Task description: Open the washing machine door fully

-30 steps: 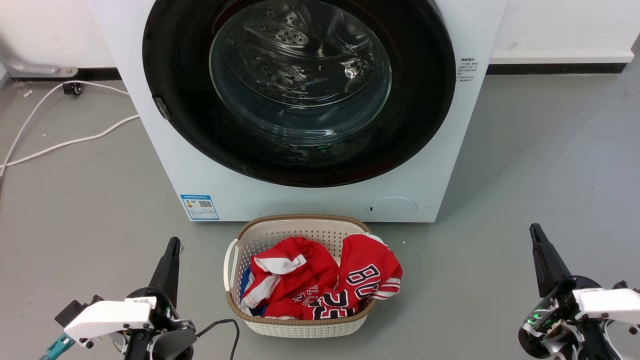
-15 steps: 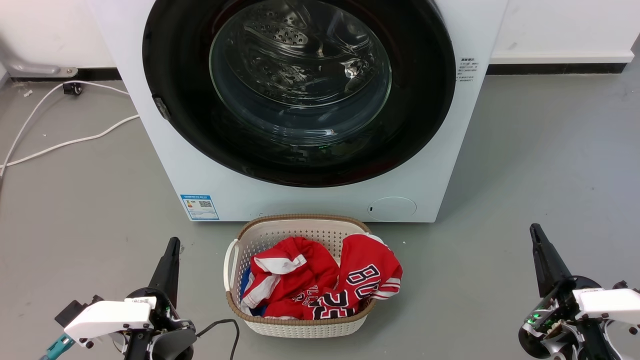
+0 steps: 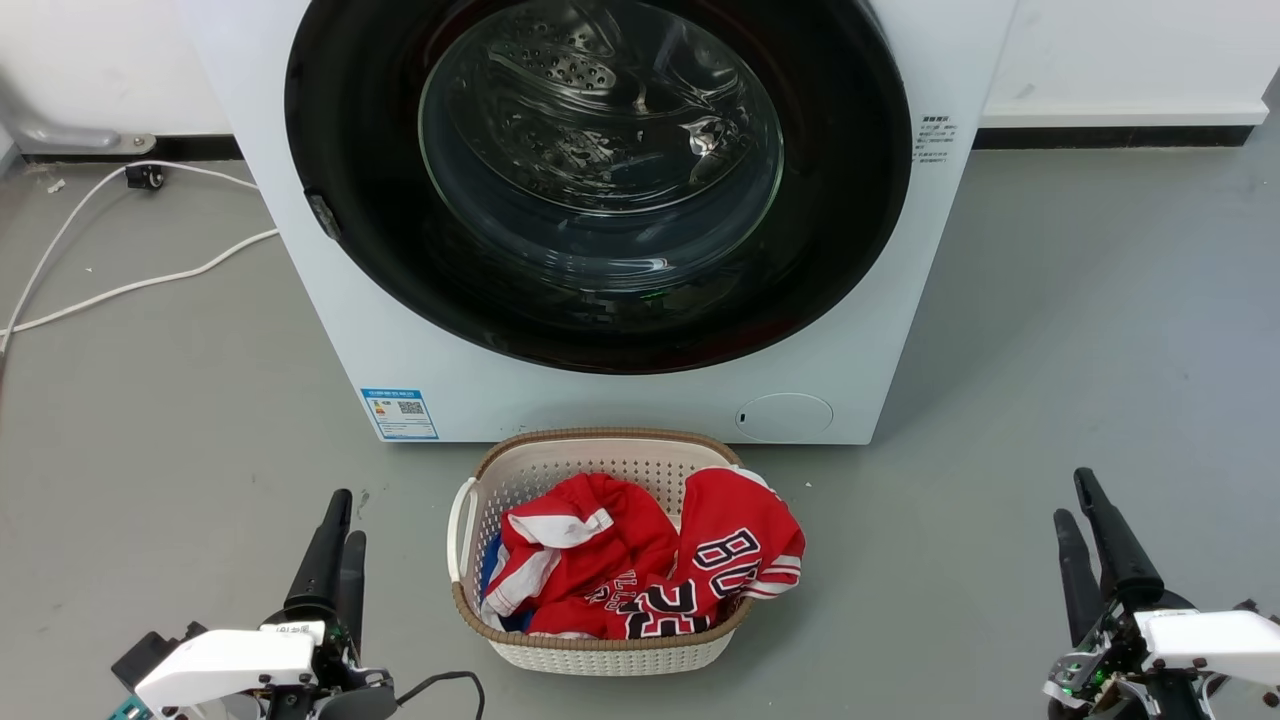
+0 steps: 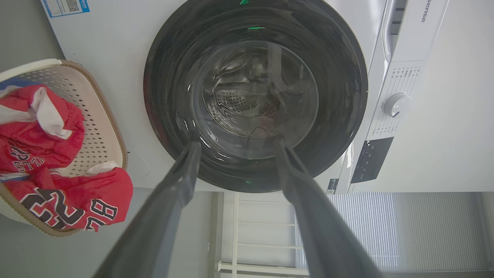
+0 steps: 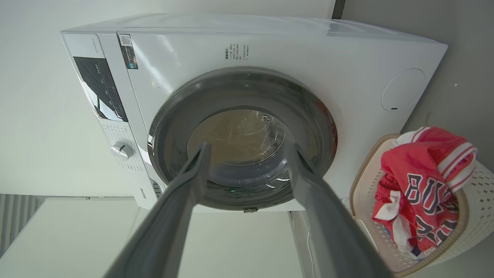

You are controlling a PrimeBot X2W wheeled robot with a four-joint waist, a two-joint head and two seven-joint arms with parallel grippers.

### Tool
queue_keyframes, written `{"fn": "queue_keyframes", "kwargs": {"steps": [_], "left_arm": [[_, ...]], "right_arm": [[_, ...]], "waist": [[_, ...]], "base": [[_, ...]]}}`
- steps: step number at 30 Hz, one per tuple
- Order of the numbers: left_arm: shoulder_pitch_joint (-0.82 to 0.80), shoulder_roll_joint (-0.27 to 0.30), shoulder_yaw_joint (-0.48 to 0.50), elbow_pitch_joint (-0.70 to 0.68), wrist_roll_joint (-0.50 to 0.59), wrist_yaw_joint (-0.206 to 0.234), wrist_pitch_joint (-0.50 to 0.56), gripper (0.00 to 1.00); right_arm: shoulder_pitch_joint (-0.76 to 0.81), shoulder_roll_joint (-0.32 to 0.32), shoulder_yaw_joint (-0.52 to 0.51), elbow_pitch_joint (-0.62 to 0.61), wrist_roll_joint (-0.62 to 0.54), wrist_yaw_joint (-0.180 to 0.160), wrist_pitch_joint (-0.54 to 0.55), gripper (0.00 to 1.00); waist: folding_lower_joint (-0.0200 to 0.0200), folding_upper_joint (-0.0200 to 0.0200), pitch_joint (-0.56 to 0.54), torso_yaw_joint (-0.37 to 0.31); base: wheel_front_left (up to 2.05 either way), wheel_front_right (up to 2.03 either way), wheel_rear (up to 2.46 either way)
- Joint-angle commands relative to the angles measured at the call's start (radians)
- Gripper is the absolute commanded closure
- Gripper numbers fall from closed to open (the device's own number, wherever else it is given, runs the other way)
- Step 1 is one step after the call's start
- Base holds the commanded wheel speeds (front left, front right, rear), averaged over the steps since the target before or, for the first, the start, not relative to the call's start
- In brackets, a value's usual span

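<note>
**Left gripper** (image 3: pixel 347 515), on the floor side in front of the washing machine's (image 3: pixel 620 400) left corner. Its wrist has rolled since a moment ago, so both fingers now show; jaws released, empty.

**Basket** (image 3: pixel 590 440) of red shirts, just before the machine's front.

**Door** (image 3: pixel 600 180), shut flush on the machine's front, untouched.

**Right gripper** (image 3: pixel 1072 495), before the machine's right corner. It is likewise rolled and sits slightly lower in the head view; jaws released.

This looks like preparatory re-posing only, and the reach for the door has not yet begun.
</note>
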Motion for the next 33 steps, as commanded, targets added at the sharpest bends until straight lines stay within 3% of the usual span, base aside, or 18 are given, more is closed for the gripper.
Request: {"fn": "queue_keyframes", "kwargs": {"steps": [1, 33], "left_arm": [[-0.012, 0.002, 0.004, -0.025, 0.03, 0.005, -0.011, 0.0], [0.026, 0.003, -0.104, -0.2, 0.693, 0.169, -0.141, 0.0]], "right_arm": [[-0.009, -0.003, -0.006, -0.027, -0.036, 0.001, -0.01, 0.0], [0.059, -0.001, 0.03, -0.225, -0.757, 0.002, -0.138, 0.0]], "waist": [[0.0, 0.0, 0.0, 0.0], [0.0, 0.0, 0.005, 0.004]], "base": [[0.0, 0.0, 0.0], [0.0, 0.0, 0.0]]}}
